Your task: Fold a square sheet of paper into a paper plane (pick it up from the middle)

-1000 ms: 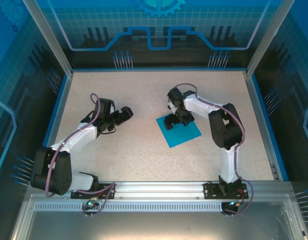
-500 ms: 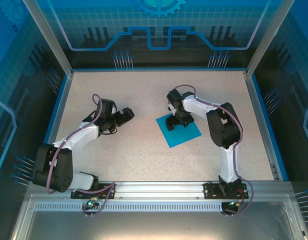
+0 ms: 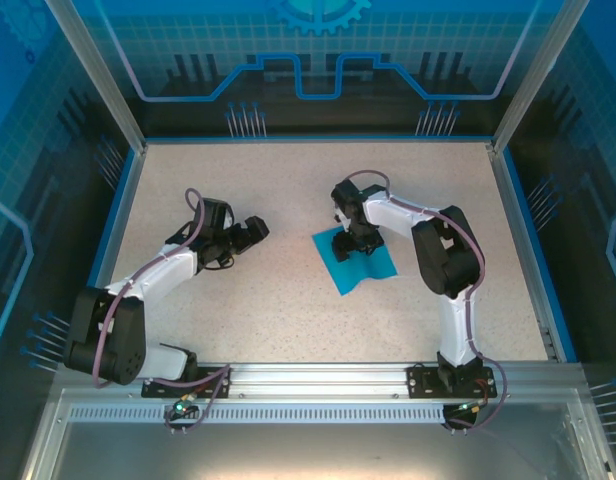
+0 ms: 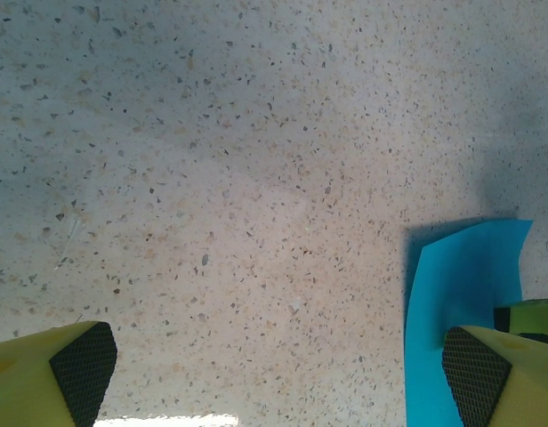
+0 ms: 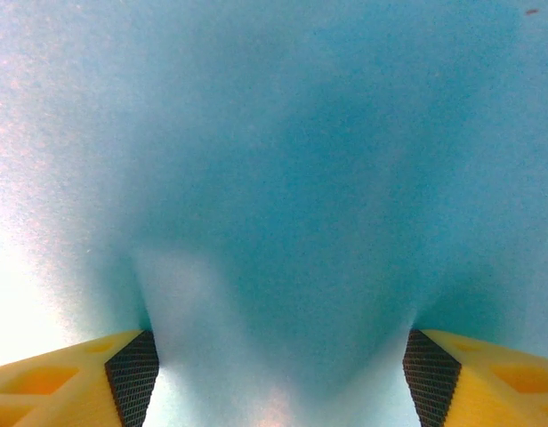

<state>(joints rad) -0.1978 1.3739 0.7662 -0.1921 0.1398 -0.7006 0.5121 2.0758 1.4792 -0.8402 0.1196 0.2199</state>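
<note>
The square sheet of paper, teal-blue, lies on the speckled table right of centre, and its middle is humped up. My right gripper points down onto the sheet's far-left part. In the right wrist view its jaws stand apart with both pads pressed on the paper, which bulges up between them. My left gripper hovers to the left of the sheet, open and holding nothing. In the left wrist view it is over bare table, with a raised edge of the sheet at the right.
A blue rim and an aluminium frame border the speckled table. Both arm bases sit on the rail at the near edge. Bare table lies between the two grippers and in front of the sheet.
The right jaws have drawn closer together on the sheet. The paper has buckled upward and its outline has narrowed. The left arm has barely moved.
</note>
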